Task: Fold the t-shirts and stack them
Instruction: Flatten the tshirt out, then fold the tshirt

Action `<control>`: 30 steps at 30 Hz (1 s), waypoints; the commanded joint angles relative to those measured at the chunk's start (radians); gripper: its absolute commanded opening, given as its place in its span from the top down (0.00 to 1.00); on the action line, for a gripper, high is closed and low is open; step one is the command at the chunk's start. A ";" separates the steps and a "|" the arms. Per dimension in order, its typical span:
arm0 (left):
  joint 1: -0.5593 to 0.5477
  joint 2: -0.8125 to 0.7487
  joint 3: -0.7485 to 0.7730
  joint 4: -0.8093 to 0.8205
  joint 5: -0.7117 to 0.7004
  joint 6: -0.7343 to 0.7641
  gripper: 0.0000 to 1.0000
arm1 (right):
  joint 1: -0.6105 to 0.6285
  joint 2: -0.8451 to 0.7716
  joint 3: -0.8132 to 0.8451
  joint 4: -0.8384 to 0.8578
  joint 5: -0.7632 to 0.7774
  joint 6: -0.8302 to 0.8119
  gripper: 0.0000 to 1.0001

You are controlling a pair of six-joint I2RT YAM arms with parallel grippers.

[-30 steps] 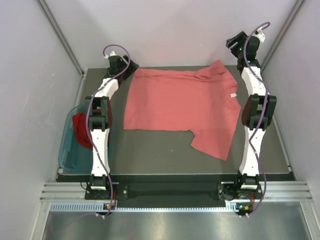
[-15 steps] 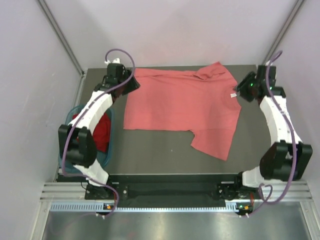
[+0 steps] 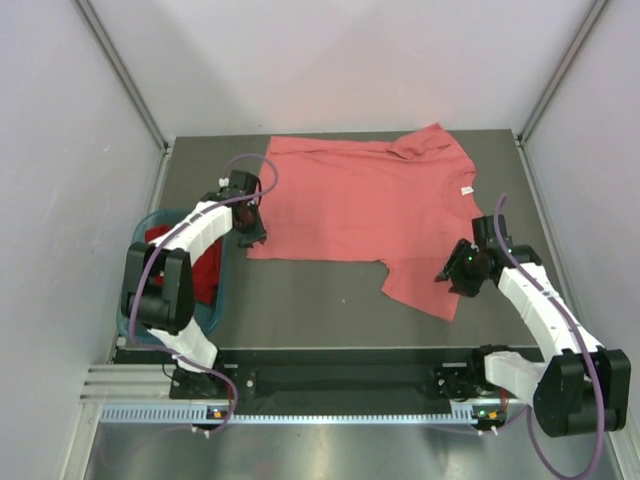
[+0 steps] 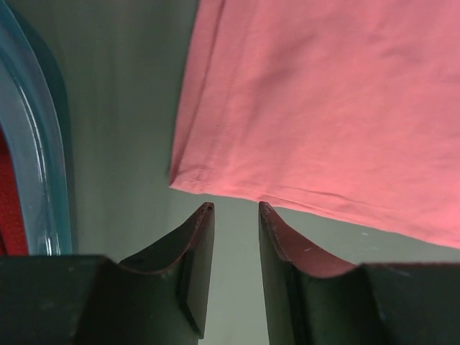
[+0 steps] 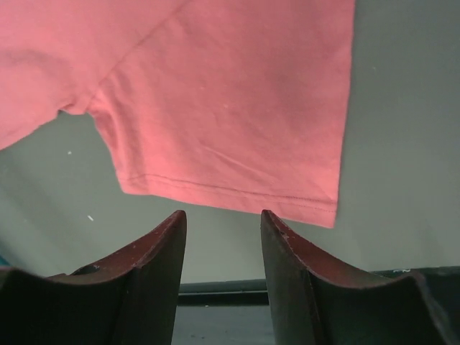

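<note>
pink t-shirt [image 3: 360, 200] spread on table [image 3: 330, 300]. left gripper [image 4: 233, 208] just off its near-left corner, jaws apart, empty. right gripper [image 5: 219, 215] just off near sleeve hem, jaws apart. red t-shirt [image 3: 205, 268] in teal basket [image 4: 36, 144], probably bunched.

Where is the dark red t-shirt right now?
Top view: the dark red t-shirt lies in the teal basket at the table's left edge, partly hidden under the left arm.
</note>
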 commanded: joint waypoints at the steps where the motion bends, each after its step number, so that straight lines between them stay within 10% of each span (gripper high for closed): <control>1: 0.002 0.022 -0.013 -0.025 -0.076 -0.016 0.63 | 0.001 -0.016 -0.015 -0.023 0.043 0.035 0.54; 21: 0.018 0.160 0.036 -0.039 -0.162 -0.134 0.53 | -0.148 0.059 0.005 -0.012 0.010 -0.028 0.49; 30: 0.021 0.167 0.035 -0.026 -0.168 -0.116 0.71 | -0.150 0.082 -0.012 -0.007 0.036 0.000 0.50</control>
